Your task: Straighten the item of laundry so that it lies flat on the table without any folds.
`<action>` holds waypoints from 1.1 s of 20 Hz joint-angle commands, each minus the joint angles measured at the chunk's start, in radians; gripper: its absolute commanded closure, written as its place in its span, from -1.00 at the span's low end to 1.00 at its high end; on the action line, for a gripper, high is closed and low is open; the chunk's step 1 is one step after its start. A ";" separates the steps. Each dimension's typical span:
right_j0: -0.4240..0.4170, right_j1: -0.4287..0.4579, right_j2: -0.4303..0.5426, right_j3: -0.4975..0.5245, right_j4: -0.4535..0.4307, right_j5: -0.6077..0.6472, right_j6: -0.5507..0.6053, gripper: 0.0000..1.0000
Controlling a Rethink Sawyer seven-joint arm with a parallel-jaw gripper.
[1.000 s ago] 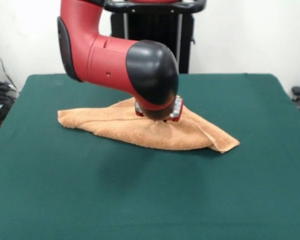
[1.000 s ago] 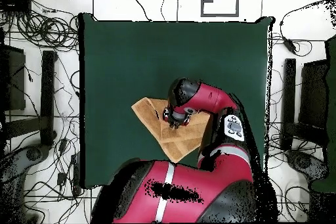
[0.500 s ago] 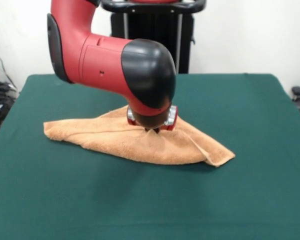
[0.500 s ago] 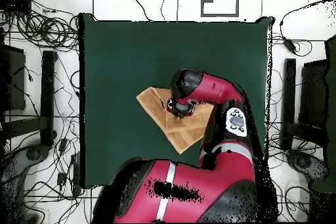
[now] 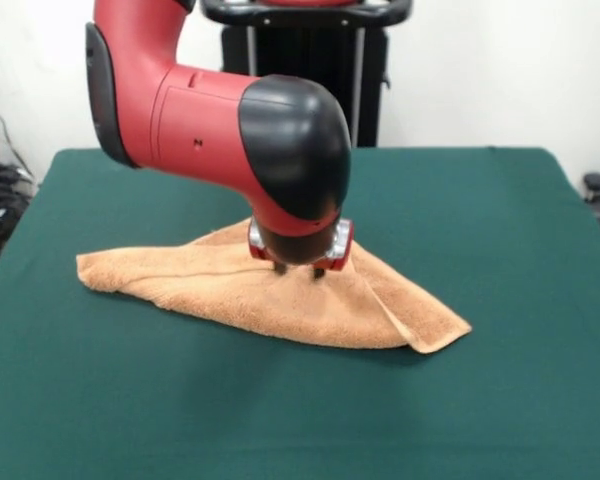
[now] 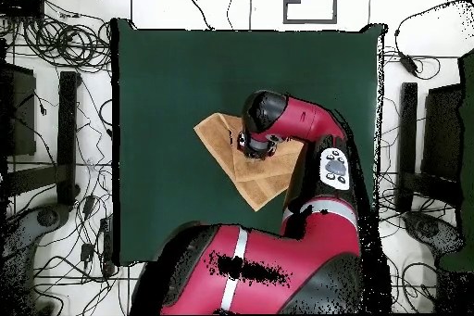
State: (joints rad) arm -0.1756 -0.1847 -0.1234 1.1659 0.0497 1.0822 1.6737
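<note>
Front view gives me the towel (image 5: 270,295) folded over on the green table (image 5: 500,380), a little below and left of frame centre, its layers running out to a point at the right. My gripper (image 5: 298,268) sits low on the towel's raised middle, two dark tips touching the cloth; I cannot tell whether they are clenched on it.

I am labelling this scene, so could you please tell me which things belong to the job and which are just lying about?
Job:
peach-orange terry towel, folded over itself
dark green cloth-covered table
red and black arm's gripper, on the towel

Lying about:
black cables on the floor
black pedestal
</note>
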 commanded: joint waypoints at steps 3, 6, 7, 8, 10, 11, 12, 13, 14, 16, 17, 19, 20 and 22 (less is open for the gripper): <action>-0.036 -0.049 0.096 0.072 -0.009 -0.205 0.055 -1.00; -0.036 -0.076 0.090 0.104 -0.008 -0.200 0.059 -1.00; -0.037 -0.088 0.091 0.115 -0.006 -0.195 0.057 -1.00; -0.040 -0.097 0.093 0.131 -0.004 -0.203 0.059 -1.00; -0.043 -0.111 0.097 0.157 0.005 -0.221 0.074 -1.00; -0.043 -0.117 0.097 0.163 0.007 -0.216 0.077 -1.00; -0.045 -0.130 0.099 0.179 0.009 -0.221 0.079 -1.00; -0.043 -0.138 0.098 0.182 0.009 -0.212 0.080 -1.00; -0.042 -0.147 0.098 0.186 0.006 -0.202 0.073 -1.00; -0.038 -0.160 0.100 0.187 0.005 -0.184 0.073 -1.00; -0.036 -0.160 0.099 0.187 0.007 -0.183 0.080 -1.00; -0.030 -0.162 0.101 0.202 0.003 -0.206 0.089 -1.00; -0.028 -0.161 0.106 0.218 -0.001 -0.239 0.089 -1.00; -0.019 -0.157 0.105 0.247 -0.010 -0.295 0.106 -1.00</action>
State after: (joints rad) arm -0.2291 -0.3482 -0.1217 1.2793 0.0491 0.9293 1.6737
